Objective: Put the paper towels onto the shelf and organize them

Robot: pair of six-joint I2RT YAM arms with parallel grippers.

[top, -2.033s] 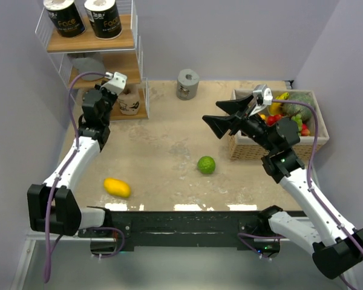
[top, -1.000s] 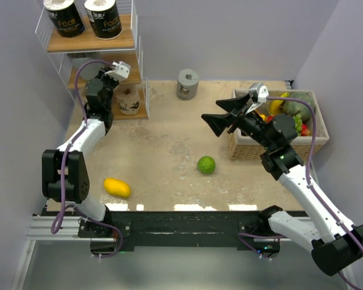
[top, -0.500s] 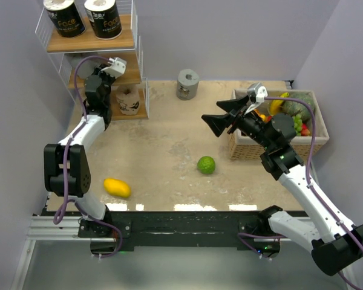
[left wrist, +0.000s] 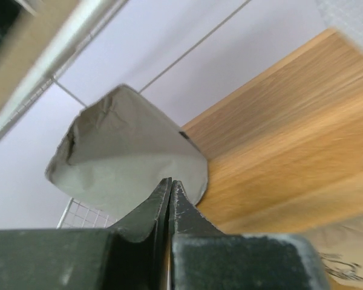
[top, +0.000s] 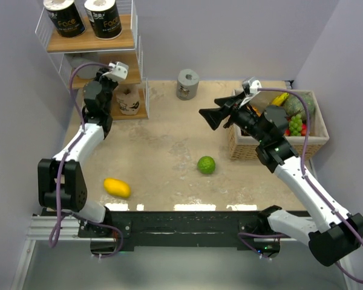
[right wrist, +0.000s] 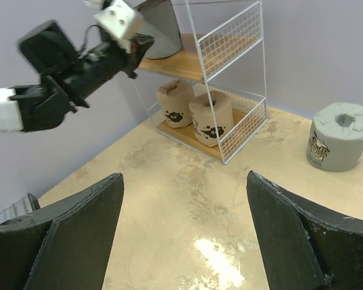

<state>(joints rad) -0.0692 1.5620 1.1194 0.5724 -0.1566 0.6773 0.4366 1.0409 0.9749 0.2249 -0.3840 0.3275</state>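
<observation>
Grey roll (left wrist: 127,151) just beyond left tool (left wrist: 170,182)

The shelf (top: 91,43) stands in the far left corner of the table (top: 157,139). 2 rolls (top: 103,18) sit side by side on its top board. 1 roll (left wrist: 127,145) sits at the back of the middle board, with the left gripper (left wrist: 170,184) just before it. 2 more (right wrist: 210,118) sit side by side on the bottom board. Another roll (top: 187,83) stands on the table right of the shelf, at the far edge. The basket (top: 242,146) lies at the right edge, and the right gripper (top: 210,112) hangs between it and that roll. The round fruit (top: 206,164) lies mid-table, the oval fruit (top: 117,187) front left.
</observation>
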